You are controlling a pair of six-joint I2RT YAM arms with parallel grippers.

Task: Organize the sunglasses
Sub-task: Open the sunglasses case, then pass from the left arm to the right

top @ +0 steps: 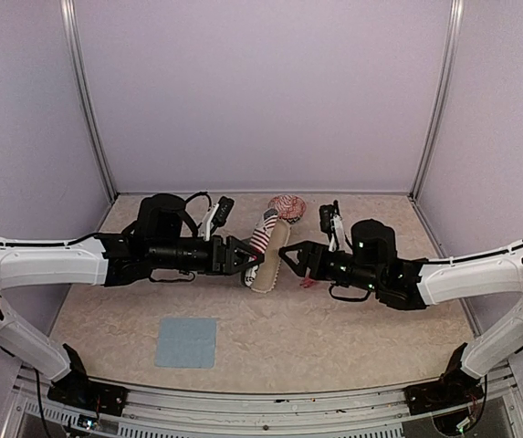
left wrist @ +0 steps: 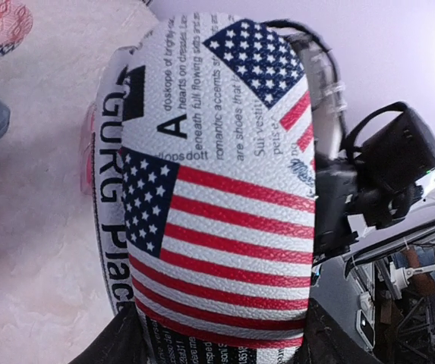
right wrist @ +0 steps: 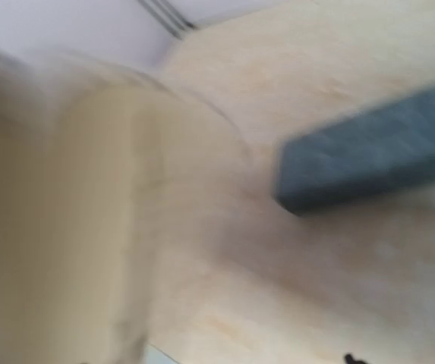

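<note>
Sunglasses [top: 308, 283] — pink pair on bench [top: 352, 338], just right of middle in top view, beside flag case [top: 263, 235]. Case gripped by left jaws; right jaws spread, empty. Close right jaws on case — then let go with left.

Two tools: the left tool [top: 252, 259] and the right tool [top: 287, 258]. One flag case [top: 267, 252]. One red-and-white pouch [top: 287, 205] in the upper middle. One blue-grey square [top: 186, 342] in the lower left. One pink pair of sunglasses [top: 308, 282], only a bit showing.
</note>
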